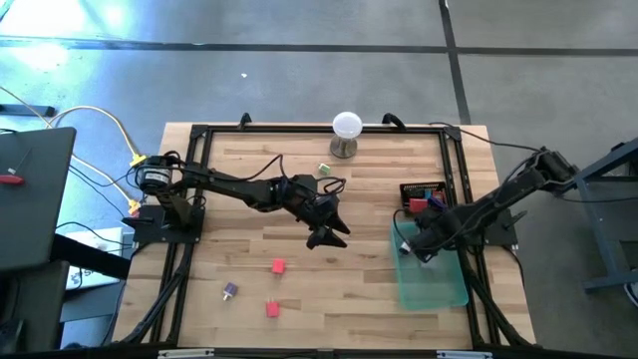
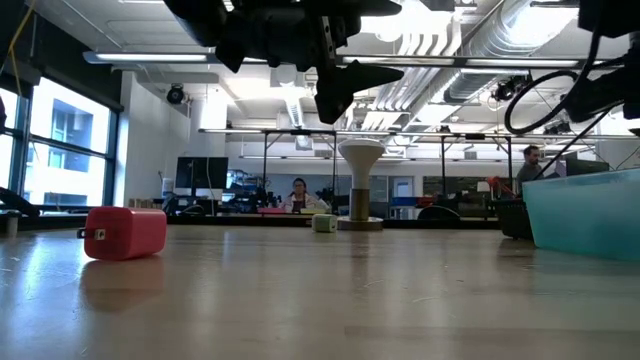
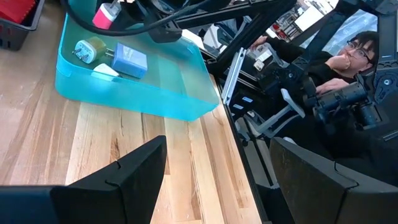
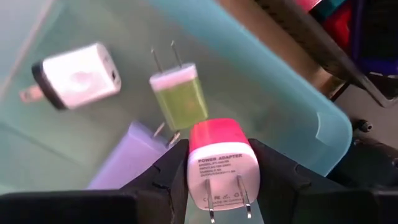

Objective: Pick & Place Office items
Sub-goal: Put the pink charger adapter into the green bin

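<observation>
The office items are small plug-in charger blocks. My right gripper (image 1: 409, 247) hangs over the translucent green tray (image 1: 439, 294), shut on a pink-and-white block (image 4: 219, 165). On the tray's floor lie a white-and-black block (image 4: 78, 74), a green one (image 4: 178, 96) and a lavender one (image 4: 124, 163). Two red blocks (image 1: 278, 266) (image 1: 272, 309) and a purple one (image 1: 230, 290) rest on the table near the front. A pale green block (image 1: 324, 170) sits toward the back. My left gripper (image 1: 329, 237) hangs open above the table's middle, holding nothing. My right gripper pinches the pink-and-white block by two opposite side faces (image 4: 193, 169) between its two fingers. The fingers come from above and point down. The block's pink end points down at the tray and its two prongs (image 4: 211, 204) point up toward the wrist. It hangs clear above the tray.
A black bin (image 1: 423, 194) with red and blue pieces stands behind the tray. A white ball on a metal stand (image 1: 346, 132) is at the back centre. A black frame (image 1: 189, 199) runs around the table. A person (image 3: 354, 56) sits beyond the front edge.
</observation>
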